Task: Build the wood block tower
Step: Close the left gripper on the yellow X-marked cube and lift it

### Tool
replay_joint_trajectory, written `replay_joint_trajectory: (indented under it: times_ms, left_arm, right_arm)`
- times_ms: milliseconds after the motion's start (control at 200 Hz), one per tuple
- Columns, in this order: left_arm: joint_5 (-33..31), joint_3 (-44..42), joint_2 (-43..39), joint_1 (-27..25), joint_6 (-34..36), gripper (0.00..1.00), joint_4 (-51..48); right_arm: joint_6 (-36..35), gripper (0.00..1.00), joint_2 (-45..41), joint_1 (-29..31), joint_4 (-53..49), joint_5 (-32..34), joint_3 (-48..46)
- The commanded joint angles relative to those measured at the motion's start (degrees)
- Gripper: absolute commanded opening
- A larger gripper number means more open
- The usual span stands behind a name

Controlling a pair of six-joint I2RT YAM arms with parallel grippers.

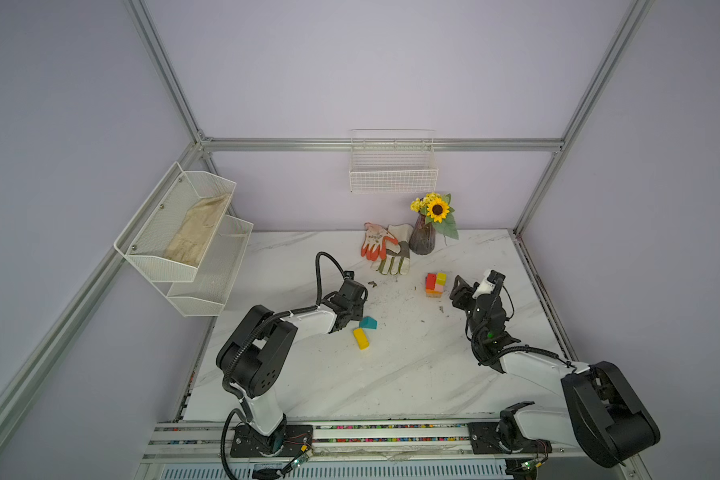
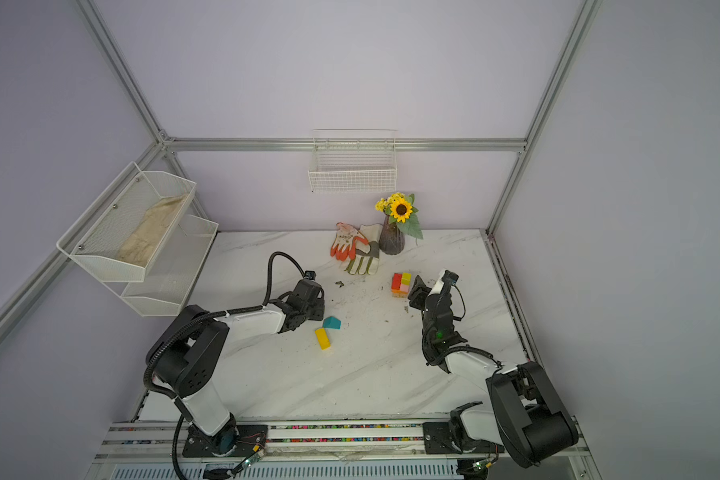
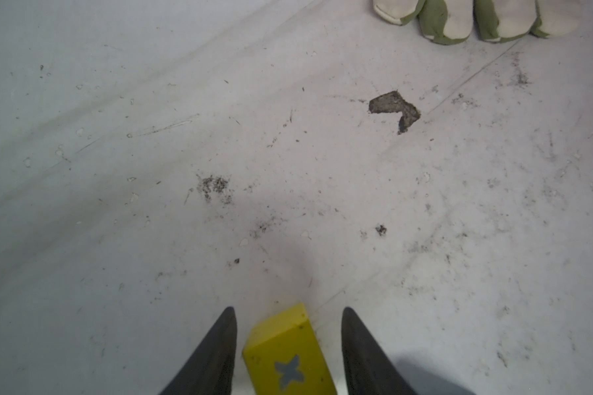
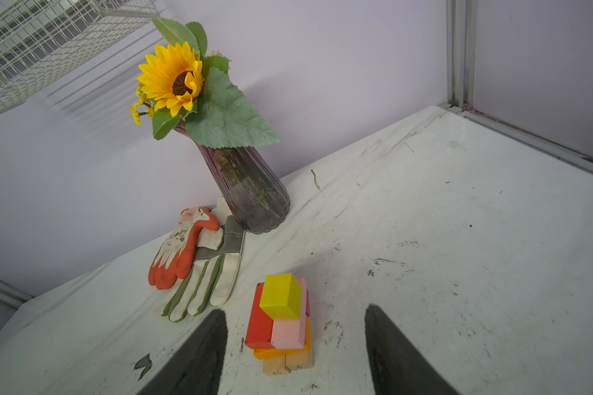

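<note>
Yellow block (image 3: 286, 343) bears a grey star (image 3: 289, 371).

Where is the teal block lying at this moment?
In both top views the teal block lies near the table's middle, by the yellow bar's far end, just right of the left arm.

Soft even light, faint shadows, wide-angle distortion at edges

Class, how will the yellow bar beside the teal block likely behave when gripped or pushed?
The yellow bar looks like solid painted wood: probably stiff and light. It lies flat on the table, so a push should slide it, not roll it. Smooth paint might slip in the fingers.
</note>
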Motion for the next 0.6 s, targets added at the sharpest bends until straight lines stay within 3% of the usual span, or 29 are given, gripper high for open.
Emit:
replay_joint_trajectory:
  times_ms: [0,595]
  left_arm:
    - [-0.75,4.45,0.09,-0.22,-0.89,0.48,-0.26]
    - [-2.44,7.00,1.01,-1.28,-2.78,0.44,-5.16]
  right_arm:
    - [0.35,0.66,-1.47,-0.20,0.04,-0.20,0.62]
    - [0.42,0.66,-2.02,-0.13,-0.41,-0.27,0.28]
